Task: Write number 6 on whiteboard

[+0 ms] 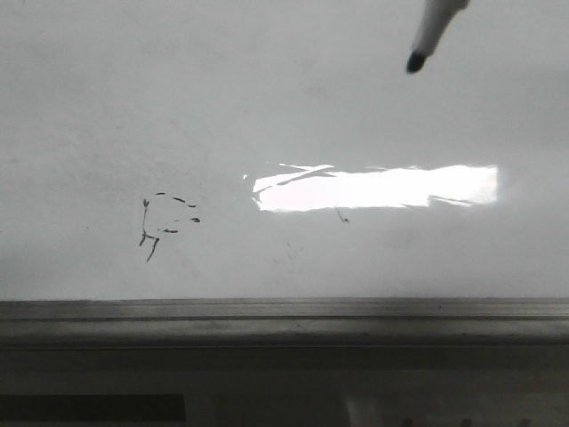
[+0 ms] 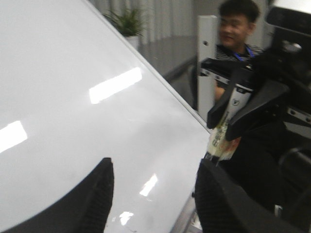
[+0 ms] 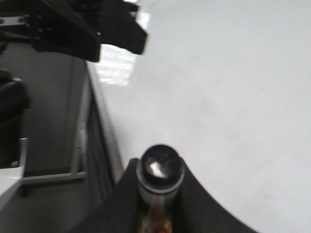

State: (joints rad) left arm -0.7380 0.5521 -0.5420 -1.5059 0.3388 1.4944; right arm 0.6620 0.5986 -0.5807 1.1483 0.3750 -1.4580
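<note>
The whiteboard (image 1: pixel 267 107) fills the front view, with a bright glare patch and a grey metal ledge (image 1: pixel 284 311) along its near edge. No number 6 shows on it. Only faint broken black scribbles (image 1: pixel 164 222) and a tiny speck (image 1: pixel 341 215) mark it. My right gripper (image 3: pixel 159 182) is shut on a marker (image 3: pixel 160 167). The marker's black tip (image 1: pixel 416 60) hangs at the upper right of the front view, apart from the scribbles. The held marker also shows in the left wrist view (image 2: pixel 232 104). My left gripper (image 2: pixel 154 194) is open and empty over the board.
A person (image 2: pixel 235 24) stands behind the right arm, beyond the board's edge. A potted plant (image 2: pixel 127 22) is farther back. Dark arm hardware (image 3: pixel 87 29) sits over the board's edge in the right wrist view.
</note>
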